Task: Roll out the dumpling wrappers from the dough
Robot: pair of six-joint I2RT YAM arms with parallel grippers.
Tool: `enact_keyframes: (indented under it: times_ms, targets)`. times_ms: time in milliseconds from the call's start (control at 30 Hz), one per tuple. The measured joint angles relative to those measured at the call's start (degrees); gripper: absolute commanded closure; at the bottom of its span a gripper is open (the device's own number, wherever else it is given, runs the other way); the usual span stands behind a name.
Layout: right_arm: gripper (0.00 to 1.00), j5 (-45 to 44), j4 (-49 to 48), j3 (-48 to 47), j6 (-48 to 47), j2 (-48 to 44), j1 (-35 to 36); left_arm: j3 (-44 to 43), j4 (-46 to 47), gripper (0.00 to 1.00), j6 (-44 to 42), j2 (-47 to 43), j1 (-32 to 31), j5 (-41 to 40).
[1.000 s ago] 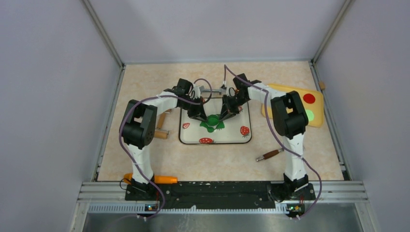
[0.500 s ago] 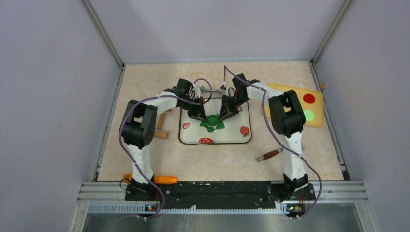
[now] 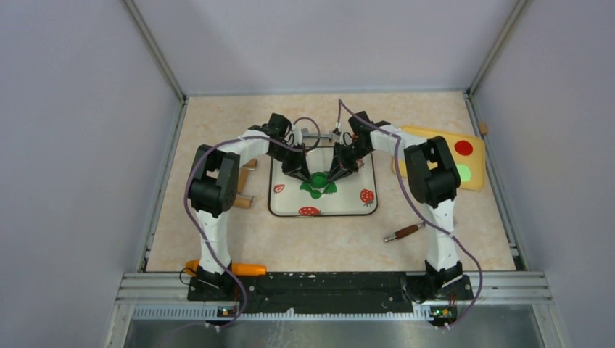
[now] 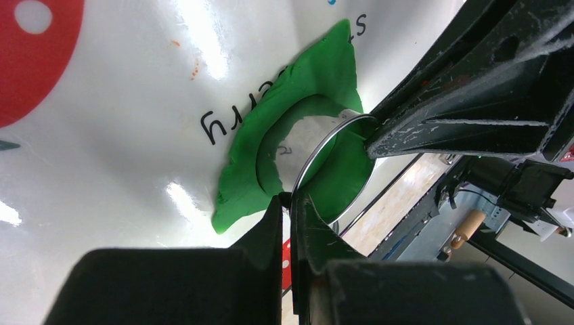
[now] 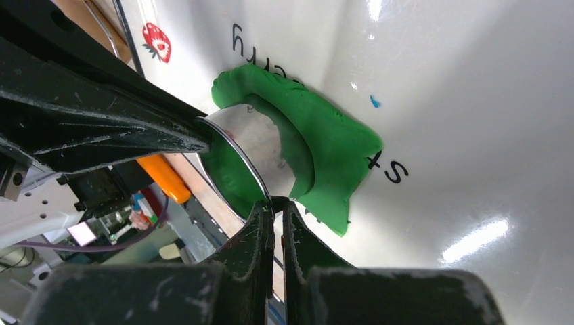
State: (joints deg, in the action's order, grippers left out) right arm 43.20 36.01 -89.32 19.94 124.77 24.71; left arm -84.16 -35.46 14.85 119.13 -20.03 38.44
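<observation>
The dough (image 4: 298,88) is a flat green sheet with a round hole, lying on the white strawberry mat (image 3: 348,206). A metal round cutter (image 4: 325,145) is tilted up just off that hole. A round green piece, a dumpling wrapper (image 4: 342,179), fills its inside. My left gripper (image 4: 290,198) is shut on the cutter's rim on one side. My right gripper (image 5: 278,202) is shut on the opposite rim of the cutter (image 5: 250,142), with the dough (image 5: 332,152) beyond it. From above, both grippers (image 3: 308,176) (image 3: 329,176) meet over the dough (image 3: 317,190).
A yellow board (image 3: 475,181) at the right carries a red disc (image 3: 463,148) and a pale green disc (image 3: 463,172). A wooden rolling pin (image 3: 245,190) lies left of the mat. A brown-handled tool (image 3: 404,232) and an orange tool (image 3: 243,269) lie nearer the bases.
The left arm's elbow has shifted slightly right and back. Both grippers stay shut on the cutter over the dough.
</observation>
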Motion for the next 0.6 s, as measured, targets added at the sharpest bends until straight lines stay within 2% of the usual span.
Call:
enact_keyframes:
  times_ms: [333, 500, 600]
  targets:
    - [1.0, 0.5, 14.8, -16.6, -4.3, 9.3, 0.6, 10.5, 11.4, 1.0, 1.5, -6.3, 0.1, -1.1]
    - [1.0, 0.8, 15.2, -16.8, -5.0, 9.6, 0.7, 7.6, 8.1, 1.0, 0.1, -4.8, 0.2, -1.4]
    - [1.0, 1.3, 10.1, -11.6, -4.4, 6.8, 0.6, 4.0, 3.8, 1.0, -1.2, -2.7, 0.6, -0.9]
